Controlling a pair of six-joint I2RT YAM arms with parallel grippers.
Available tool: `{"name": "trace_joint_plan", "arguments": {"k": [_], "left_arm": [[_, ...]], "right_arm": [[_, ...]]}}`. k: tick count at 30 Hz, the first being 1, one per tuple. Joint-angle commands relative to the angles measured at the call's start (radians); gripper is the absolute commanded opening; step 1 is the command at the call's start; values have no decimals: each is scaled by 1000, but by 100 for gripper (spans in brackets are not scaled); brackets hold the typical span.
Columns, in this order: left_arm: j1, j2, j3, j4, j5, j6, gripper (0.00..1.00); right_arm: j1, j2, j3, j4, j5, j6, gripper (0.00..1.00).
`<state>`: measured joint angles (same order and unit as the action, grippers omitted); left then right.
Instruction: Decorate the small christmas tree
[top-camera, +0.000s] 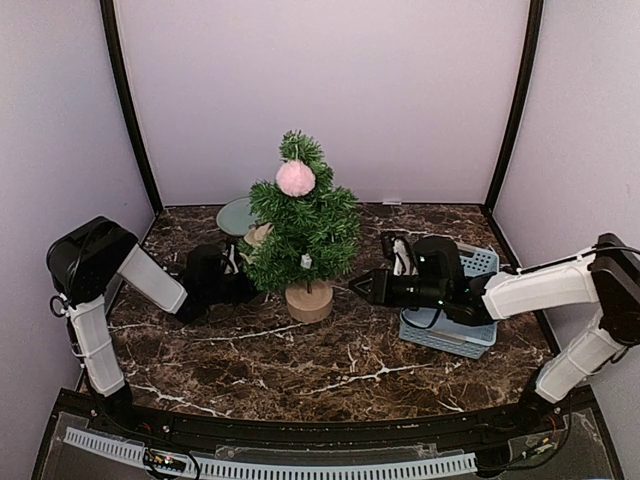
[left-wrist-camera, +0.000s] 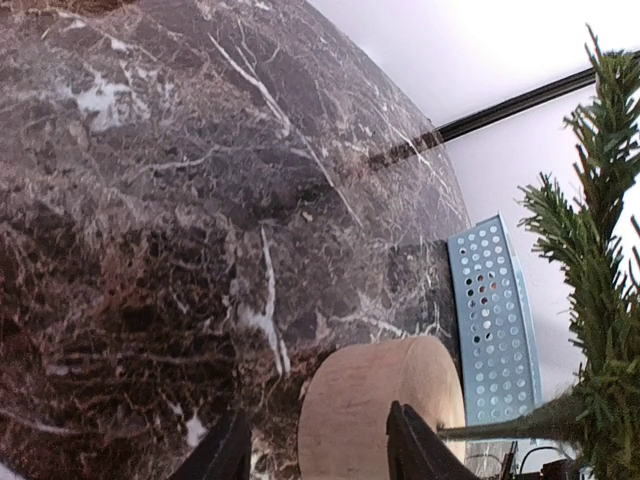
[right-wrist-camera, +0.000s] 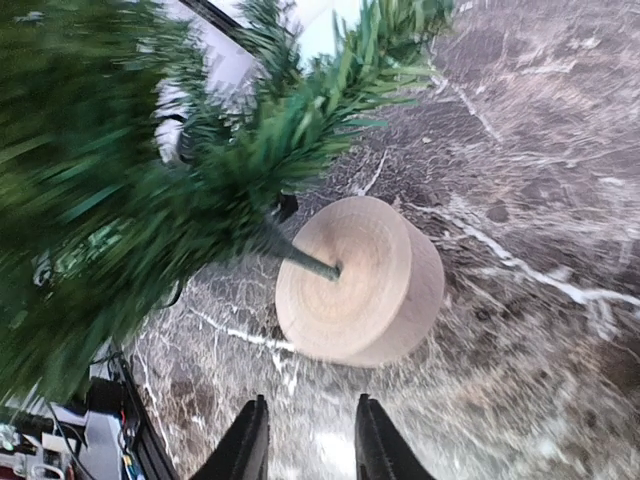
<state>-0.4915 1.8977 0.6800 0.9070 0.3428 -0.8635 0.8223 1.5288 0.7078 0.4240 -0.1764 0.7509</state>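
Top external view puts the small christmas tree (top-camera: 305, 225) upright near the middle of the marble table (top-camera: 300, 370), on its round wooden stump base (top-camera: 309, 300); a pink pompom (top-camera: 295, 178) hangs near its top, a small white ornament (top-camera: 306, 262) lower down; the left gripper (top-camera: 240, 272) sits low against the tree's left branches; the right gripper (top-camera: 358, 286) is just right of the stump base, beside a blue perforated basket (top-camera: 470, 335); a pale round dish (top-camera: 235, 215) lies behind the tree. Left wrist view shows the left fingers (left-wrist-camera: 410, 445) parted, nothing between them, the stump base just beyond; right wrist view shows the right fingers (right-wrist-camera: 247, 445) likewise apart and empty, pointing at the stump base.
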Motion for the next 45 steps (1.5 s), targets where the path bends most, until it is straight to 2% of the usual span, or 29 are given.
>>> {"name": "trace_joint_plan", "arguments": {"k": [1,5,8,12,21,26,34,45], "left_arm": [[-2,-77,-54,38,46,-5,51],[-22,-135,-90,0,24,31,56],[-50,-157,-97,-13,16,43,61],[-80,-152,-91,-7,4,41,62],[-127,-87,-54,-10,-29,33,64],[-131,-61,-38,-11,-40,31,65],[-131,-41,-18,-18,-46,31,64],[-131,-33,-14,-16,-54,28,64]], "right_arm": [[6,-179,-92,24,17,-57,38],[11,-305,-86,-28,-2,-106,47],[18,-347,-50,-65,-27,-132,51],[24,-322,27,-132,-55,-161,52],[55,-242,134,-172,-61,-177,52],[61,-205,165,-196,-17,-169,45],[64,-182,170,-178,-31,-146,27],[70,-172,94,-149,-38,-118,14]]}}
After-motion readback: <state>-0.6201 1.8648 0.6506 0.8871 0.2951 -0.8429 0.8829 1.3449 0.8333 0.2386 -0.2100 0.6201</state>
